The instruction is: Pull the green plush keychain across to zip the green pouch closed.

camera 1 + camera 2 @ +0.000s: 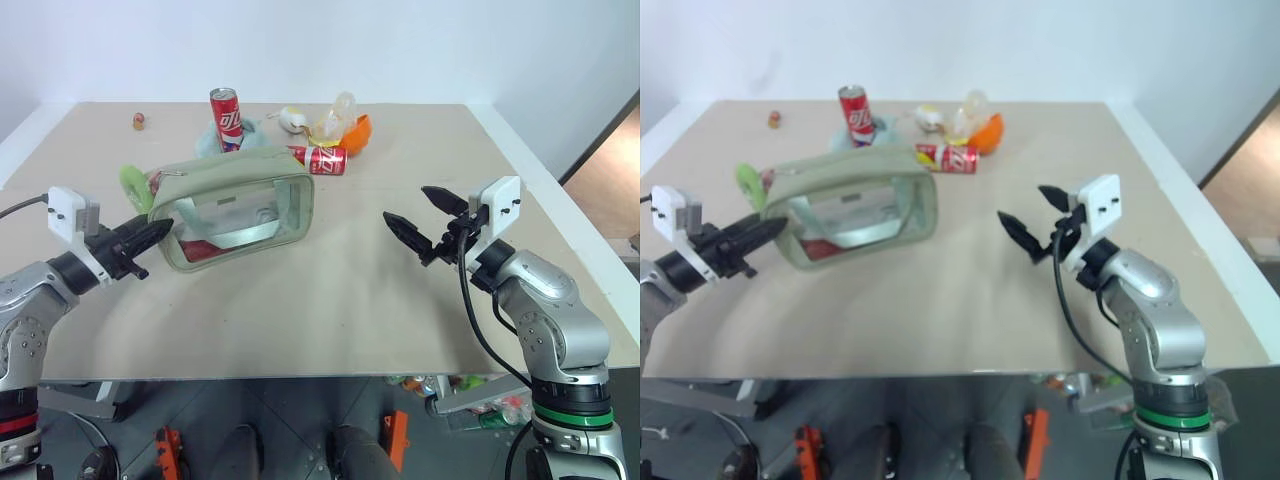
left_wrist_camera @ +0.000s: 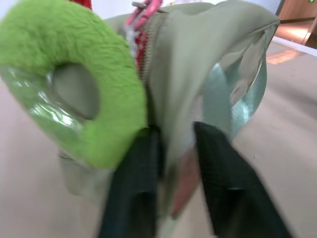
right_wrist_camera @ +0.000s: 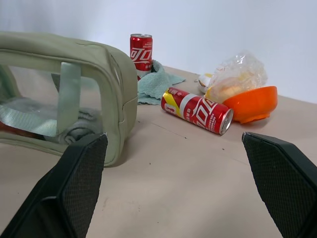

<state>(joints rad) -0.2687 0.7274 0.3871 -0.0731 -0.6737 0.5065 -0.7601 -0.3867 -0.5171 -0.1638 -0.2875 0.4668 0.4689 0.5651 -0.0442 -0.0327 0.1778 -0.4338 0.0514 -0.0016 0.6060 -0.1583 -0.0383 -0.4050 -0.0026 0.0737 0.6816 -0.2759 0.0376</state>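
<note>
The green pouch (image 1: 235, 208) is being pinched at its end fabric by the left gripper (image 1: 150, 236) — the green plush keychain (image 2: 74, 79) being missed; no regrasping is needed. The right gripper (image 1: 418, 220) is being held spread — empty.

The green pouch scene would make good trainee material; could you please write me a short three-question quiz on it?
1. True or false: the right gripper is shut on the lying red can.
2. What has the left gripper closed on? A) the green plush keychain B) the end of the green pouch C) the orange bowl
3. Fill in: the upright red can stands by a pale teal ____.

Key
1. False: its fingers stand wide apart above the table, short of the pouch.
2. B: the keychain hangs beside the fingers, not between them.
3. Cloth.
</note>
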